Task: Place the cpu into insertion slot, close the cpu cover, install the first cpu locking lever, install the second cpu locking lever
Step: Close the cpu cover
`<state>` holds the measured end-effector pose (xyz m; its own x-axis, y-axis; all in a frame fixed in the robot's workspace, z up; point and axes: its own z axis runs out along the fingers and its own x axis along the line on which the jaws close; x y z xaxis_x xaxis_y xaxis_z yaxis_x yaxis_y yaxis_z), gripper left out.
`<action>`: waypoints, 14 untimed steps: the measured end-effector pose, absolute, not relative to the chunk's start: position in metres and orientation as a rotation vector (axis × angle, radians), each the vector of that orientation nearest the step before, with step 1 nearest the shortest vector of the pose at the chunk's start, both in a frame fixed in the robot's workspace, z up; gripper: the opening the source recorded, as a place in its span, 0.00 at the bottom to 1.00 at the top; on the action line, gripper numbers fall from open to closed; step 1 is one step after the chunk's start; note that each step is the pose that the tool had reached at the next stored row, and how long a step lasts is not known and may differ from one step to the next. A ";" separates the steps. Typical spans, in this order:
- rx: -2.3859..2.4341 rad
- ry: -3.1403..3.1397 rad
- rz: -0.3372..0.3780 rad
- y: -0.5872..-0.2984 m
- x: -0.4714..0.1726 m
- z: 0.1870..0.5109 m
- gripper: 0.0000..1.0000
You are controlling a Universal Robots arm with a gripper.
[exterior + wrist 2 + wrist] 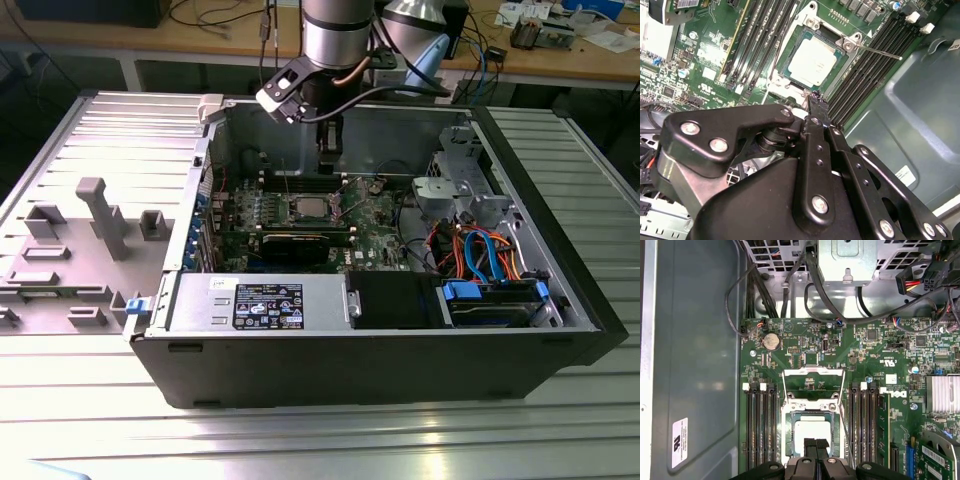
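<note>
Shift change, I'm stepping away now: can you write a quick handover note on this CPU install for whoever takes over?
Gripper: jaws shut, empty, hovering close above the socket's edge.
Cpu: seated in the insertion slot, silver top up.
Cpu cover: open, swung up off the slot.
One locking lever sticks out free over the memory slots.
Done: cpu placed. To do: close the cover, install both levers.
</note>
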<state>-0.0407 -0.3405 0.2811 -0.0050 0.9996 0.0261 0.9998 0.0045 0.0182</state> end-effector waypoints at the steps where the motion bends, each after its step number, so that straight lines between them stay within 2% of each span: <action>1: -2.212 -2.222 -0.049 -0.340 -0.040 0.281 0.11; 14: -2.212 -2.222 -0.049 -0.340 -0.037 0.281 0.11</action>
